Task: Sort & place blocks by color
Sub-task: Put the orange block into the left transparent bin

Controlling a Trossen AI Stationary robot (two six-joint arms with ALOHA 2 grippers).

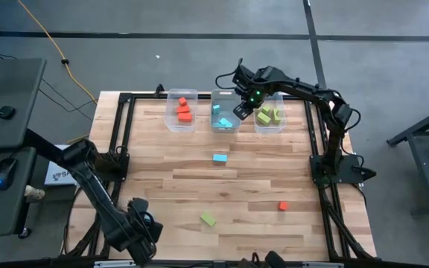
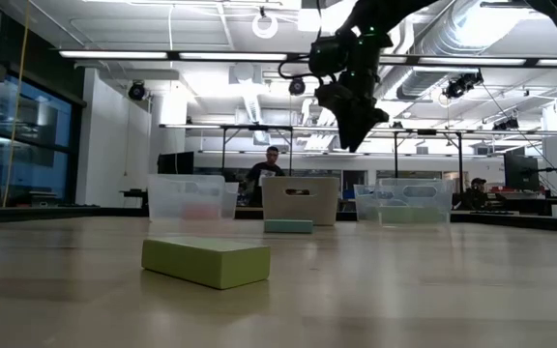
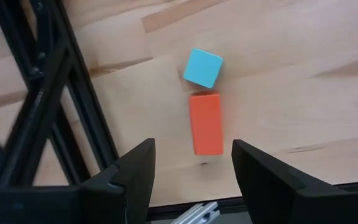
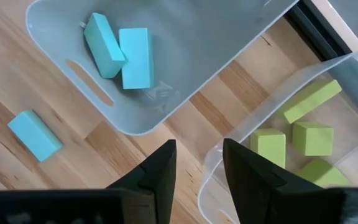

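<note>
At the near edge of the table [image 1: 155,160], the left gripper [image 3: 191,177] hangs with fingers spread, nothing between them, over a red-orange bar [image 3: 206,123] touching a light blue cube [image 3: 202,68]. Farther out, green [image 1: 208,219], red [image 1: 282,206] and blue [image 1: 220,158] blocks lie loose. At the far side, the right gripper [image 1: 243,110], fingers slightly apart and empty, hovers between the blue bin [image 1: 223,97] and green bin [image 1: 280,99]; the red bin [image 1: 171,104] sits left.
</note>
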